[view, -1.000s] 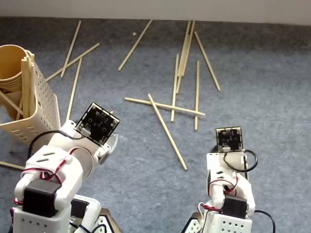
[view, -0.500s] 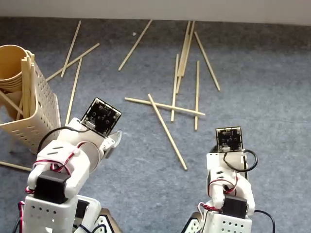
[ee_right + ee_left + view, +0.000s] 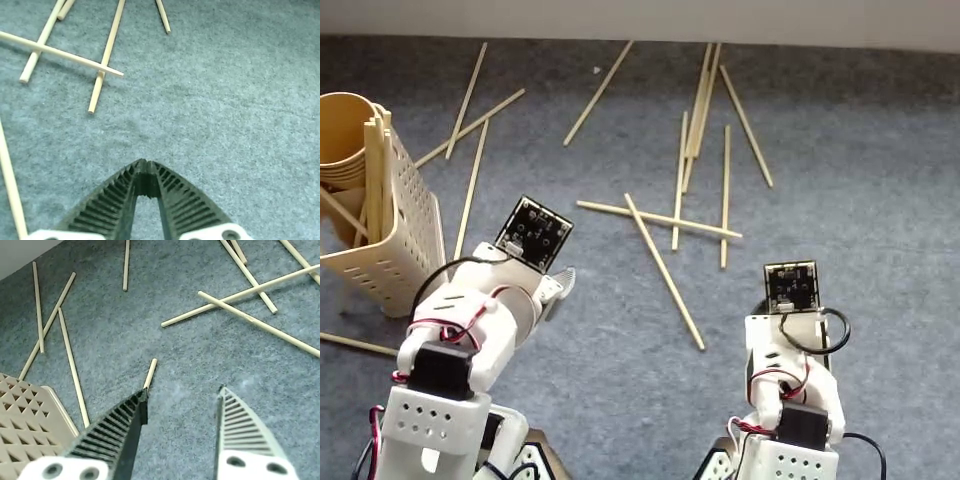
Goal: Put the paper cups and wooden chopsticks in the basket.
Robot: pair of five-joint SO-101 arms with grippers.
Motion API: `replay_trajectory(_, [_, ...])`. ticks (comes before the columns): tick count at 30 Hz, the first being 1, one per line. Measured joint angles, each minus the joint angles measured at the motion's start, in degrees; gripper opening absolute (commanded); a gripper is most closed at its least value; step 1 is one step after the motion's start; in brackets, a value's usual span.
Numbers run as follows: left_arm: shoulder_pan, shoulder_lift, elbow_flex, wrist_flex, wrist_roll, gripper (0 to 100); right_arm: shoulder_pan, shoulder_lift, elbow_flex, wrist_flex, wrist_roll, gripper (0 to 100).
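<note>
A cream perforated basket [image 3: 408, 235] stands at the left with stacked paper cups [image 3: 342, 140] and a few chopsticks inside. Several wooden chopsticks [image 3: 660, 218] lie scattered over the grey carpet. My left gripper [image 3: 182, 392] hangs open just right of the basket, with nothing between its fingers. A chopstick end [image 3: 150, 372] lies just beyond its dark fingertip, and crossed chopsticks [image 3: 240, 295] lie farther out. My right gripper [image 3: 145, 167] is shut and empty over bare carpet at the near right, with crossed chopsticks [image 3: 60, 54] ahead of it.
The basket's corner [image 3: 25, 425] sits close beside my left gripper. A pale wall edge [image 3: 640, 20] borders the far side of the carpet. One chopstick [image 3: 342, 342] lies near the basket's foot at the left edge.
My left arm has swung a little to the right, away from the basket. The right arm has stayed still.
</note>
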Motion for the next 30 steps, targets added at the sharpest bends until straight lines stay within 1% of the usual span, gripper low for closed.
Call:
replay_trajectory(17, [0.0,0.0,2.1,-0.1,0.0,24,0.0,0.0,0.0,0.0,0.0,1.0])
replay_trajectory(22, [0.0,0.0,2.1,-0.1,2.6,24,0.0,0.0,0.0,0.0,0.0,1.0])
replay_trajectory(30, [0.0,0.0,2.1,-0.1,3.1,24,0.0,0.0,0.0,0.0,0.0,1.0])
